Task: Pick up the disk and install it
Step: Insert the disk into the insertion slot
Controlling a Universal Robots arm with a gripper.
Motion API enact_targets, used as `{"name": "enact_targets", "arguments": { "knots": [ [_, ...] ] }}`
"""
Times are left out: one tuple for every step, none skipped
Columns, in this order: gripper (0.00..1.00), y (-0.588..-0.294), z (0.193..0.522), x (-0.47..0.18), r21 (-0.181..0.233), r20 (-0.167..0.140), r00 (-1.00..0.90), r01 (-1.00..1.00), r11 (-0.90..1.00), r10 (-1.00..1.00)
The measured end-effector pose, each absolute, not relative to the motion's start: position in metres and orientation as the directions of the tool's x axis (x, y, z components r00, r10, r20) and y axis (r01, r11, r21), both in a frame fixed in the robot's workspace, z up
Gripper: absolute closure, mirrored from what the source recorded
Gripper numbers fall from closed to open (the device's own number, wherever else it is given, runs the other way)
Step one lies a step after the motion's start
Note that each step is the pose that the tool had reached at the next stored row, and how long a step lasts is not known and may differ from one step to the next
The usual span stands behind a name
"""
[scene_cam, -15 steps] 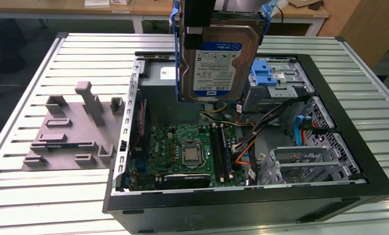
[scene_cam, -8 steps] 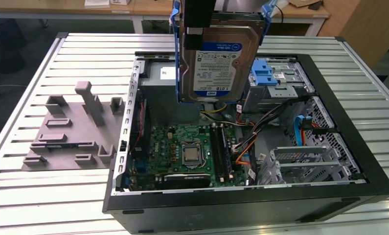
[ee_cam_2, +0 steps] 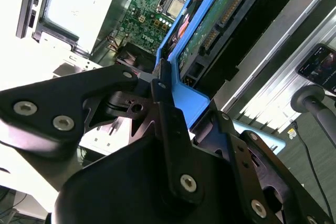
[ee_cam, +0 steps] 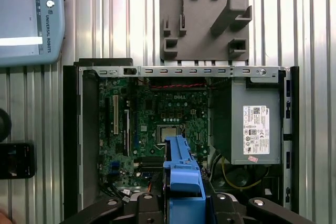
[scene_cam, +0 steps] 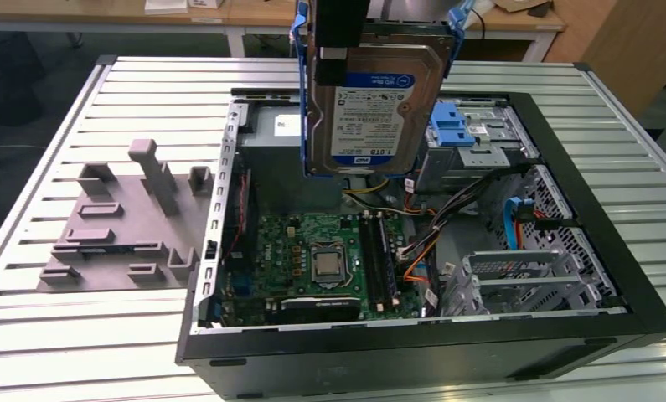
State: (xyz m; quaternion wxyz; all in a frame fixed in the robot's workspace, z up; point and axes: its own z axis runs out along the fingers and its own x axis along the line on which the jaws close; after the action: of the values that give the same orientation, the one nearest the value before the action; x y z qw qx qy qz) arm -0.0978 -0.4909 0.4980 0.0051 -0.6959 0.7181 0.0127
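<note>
The disk (scene_cam: 374,109), a silver hard drive with a white-and-blue label in a blue caddy (scene_cam: 306,100), hangs upright above the open computer case (scene_cam: 601,251), over its back half. My gripper (scene_cam: 342,33) is shut on the disk's upper end. In the second wrist view the black fingers (ee_cam_2: 164,98) clamp the blue caddy (ee_cam_2: 186,100), and the drive's green circuit board (ee_cam_2: 210,19) faces the camera. In the first wrist view the caddy (ee_cam: 181,169) sticks out from my gripper (ee_cam: 181,203) over the motherboard (ee_cam: 168,119).
Inside the case lie the motherboard (scene_cam: 322,260), a grey power-supply box (ee_cam: 254,124) and a blue-latched silver drive cage (scene_cam: 472,130). A grey fixture plate (scene_cam: 126,218) sits on the slatted table on the exterior view's left. A teach pendant (ee_cam: 29,14) and a phone (ee_cam: 16,160) lie beside the case.
</note>
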Motion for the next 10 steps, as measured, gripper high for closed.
{"name": "enact_targets", "arguments": {
  "knots": [
    [0.64,-0.4909,0.4979,-0.0979,0.011,-0.025,-0.032,-0.999,0.031,-0.999],
    [0.64,-0.4909,0.498,-0.0978,0.011,-0.025,-0.032,-0.999,0.031,-0.999],
    [0.64,-0.4909,0.4979,-0.0979,0.011,-0.025,-0.032,-0.999,0.031,-0.999],
    [0.64,-0.4909,0.4979,-0.0979,0.011,-0.025,-0.032,-0.999,0.031,-0.999],
    [0.64,-0.491,0.4979,-0.0979,0.011,-0.025,-0.032,-0.999,0.031,-0.999],
    [0.64,-0.4913,0.498,-0.0978,0.011,-0.025,-0.031,-0.999,0.031,-0.999],
    [0.64,-0.492,0.498,-0.0978,0.011,-0.025,-0.031,-0.999,0.031,-0.999],
    [0.64,-0.4932,0.4979,-0.0978,0.011,-0.025,-0.031,-0.999,0.031,-0.999],
    [0.64,-0.4952,0.4978,-0.0978,0.011,-0.025,-0.031,-0.999,0.031,-0.999],
    [0.64,-0.4978,0.4975,-0.0978,0.011,-0.025,-0.031,-0.999,0.031,-0.999]
  ]
}}
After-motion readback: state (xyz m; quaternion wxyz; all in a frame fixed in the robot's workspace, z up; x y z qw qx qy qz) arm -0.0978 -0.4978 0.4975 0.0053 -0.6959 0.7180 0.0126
